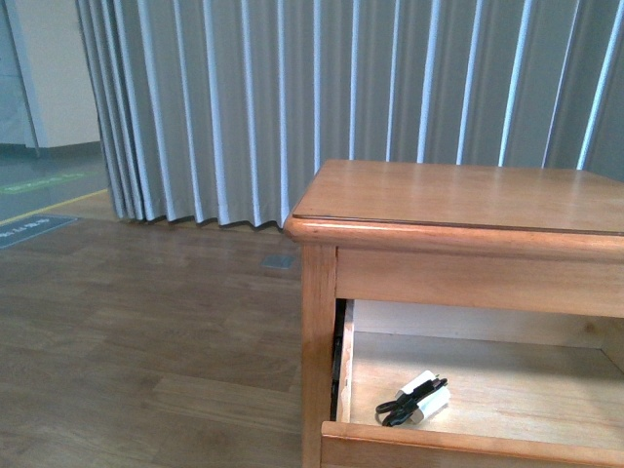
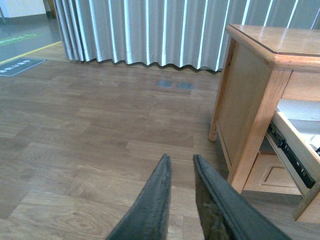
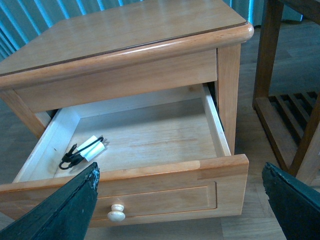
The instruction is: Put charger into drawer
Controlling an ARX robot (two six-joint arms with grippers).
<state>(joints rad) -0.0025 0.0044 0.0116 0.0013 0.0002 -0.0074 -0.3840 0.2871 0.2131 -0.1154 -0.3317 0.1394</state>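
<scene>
The charger (image 1: 417, 398), a small white block wrapped in thin black cable, lies on the light floor of the pulled-out drawer (image 1: 468, 444), near its front left corner. From the right wrist view the charger (image 3: 86, 150) rests inside the drawer (image 3: 150, 192), whose panel front carries a pale round knob (image 3: 116, 212). My right gripper (image 3: 180, 192) hangs open in front of the drawer face, its fingers wide apart with nothing between them. My left gripper (image 2: 181, 161) is shut and empty, held low over the wooden floor to the left of the cabinet.
The honey-brown cabinet (image 1: 458, 200) has a flat top above the drawer. Grey curtains (image 1: 292, 97) hang behind it. A darker wooden frame with slats (image 3: 290, 105) stands close beside the cabinet. Two floor sockets (image 2: 174, 85) sit in the wood floor (image 2: 75, 140).
</scene>
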